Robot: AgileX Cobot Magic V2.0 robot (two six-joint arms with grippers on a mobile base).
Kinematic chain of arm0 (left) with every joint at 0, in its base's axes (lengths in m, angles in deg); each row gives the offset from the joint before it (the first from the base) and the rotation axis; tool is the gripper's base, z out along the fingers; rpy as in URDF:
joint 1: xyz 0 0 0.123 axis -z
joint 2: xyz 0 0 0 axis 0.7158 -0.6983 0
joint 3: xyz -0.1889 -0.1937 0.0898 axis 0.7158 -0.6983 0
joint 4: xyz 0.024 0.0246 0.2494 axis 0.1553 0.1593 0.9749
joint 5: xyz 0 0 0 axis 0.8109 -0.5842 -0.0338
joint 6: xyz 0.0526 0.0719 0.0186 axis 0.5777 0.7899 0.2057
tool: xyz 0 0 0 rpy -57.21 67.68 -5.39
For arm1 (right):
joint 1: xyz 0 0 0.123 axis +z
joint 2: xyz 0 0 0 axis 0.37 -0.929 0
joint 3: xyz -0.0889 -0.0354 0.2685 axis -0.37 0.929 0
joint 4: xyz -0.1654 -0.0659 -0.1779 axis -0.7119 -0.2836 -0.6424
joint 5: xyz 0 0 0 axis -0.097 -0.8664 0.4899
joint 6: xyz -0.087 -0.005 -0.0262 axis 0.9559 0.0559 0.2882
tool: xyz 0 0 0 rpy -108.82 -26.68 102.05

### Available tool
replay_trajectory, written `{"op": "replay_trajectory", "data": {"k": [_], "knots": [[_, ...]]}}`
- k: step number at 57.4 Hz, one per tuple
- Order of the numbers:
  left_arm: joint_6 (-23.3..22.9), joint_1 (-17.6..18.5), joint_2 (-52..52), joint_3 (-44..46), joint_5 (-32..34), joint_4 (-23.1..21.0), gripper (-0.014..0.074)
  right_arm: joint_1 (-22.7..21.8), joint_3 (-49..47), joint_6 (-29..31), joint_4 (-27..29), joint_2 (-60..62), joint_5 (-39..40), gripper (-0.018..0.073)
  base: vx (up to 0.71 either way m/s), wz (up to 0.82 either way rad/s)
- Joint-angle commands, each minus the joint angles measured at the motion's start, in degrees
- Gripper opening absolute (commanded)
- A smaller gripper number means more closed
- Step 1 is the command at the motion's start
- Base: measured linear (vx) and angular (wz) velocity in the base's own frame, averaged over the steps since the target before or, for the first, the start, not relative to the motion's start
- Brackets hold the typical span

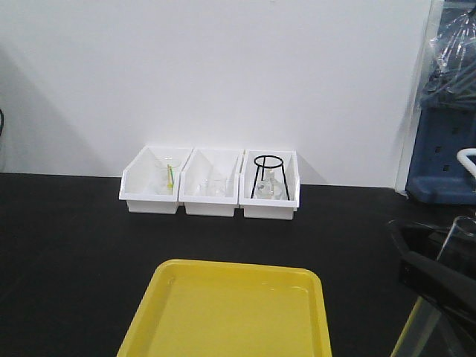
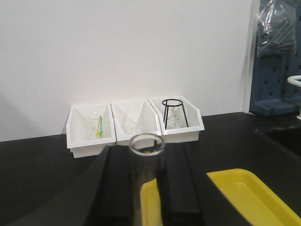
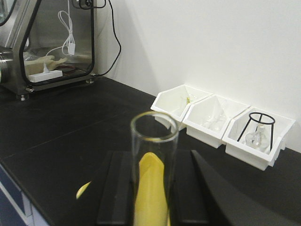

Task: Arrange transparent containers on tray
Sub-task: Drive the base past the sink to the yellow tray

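Clenched on a test tube (image 2: pixel 147 188), the left pincer (image 2: pixel 147 151) hovered beside the yellow tray (image 1: pixel 238 316); the right pincer (image 3: pixel 154 155) grasped a second test tube (image 3: pixel 154 181) above the black tabletop (image 1: pixel 74 260), white bins (image 1: pixel 212 207) far behind.

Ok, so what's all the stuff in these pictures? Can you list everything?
tray: one, yellow, front of the table
bin: three, white, in a row by the wall
ring stand: one, black, in the right-hand bin
stick: one, green, in the left-hand bin
glassware: clear, count unclear, inside the bins
table: one, black
cabinet: one, metal with a glass front, far end of the table
test tube: two, clear, one in each tool
left tool: black, gripping a test tube
right tool: black, gripping a test tube
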Motion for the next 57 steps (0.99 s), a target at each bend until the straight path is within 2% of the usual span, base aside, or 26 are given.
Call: {"op": "replay_trajectory", "data": {"k": [1, 57], "knots": [[-0.55, 0.34, 0.22, 2.17, 4.74, -0.37, 0.0111, -0.36, -1.63, 0.27, 0.58, 0.07, 3.95, 0.0082, 0.26, 0.07], [-0.55, 0.34, 0.22, 2.17, 4.74, -0.37, 0.0111, -0.36, -1.63, 0.27, 0.58, 0.07, 3.89, 0.0082, 0.18, -0.03]]}}
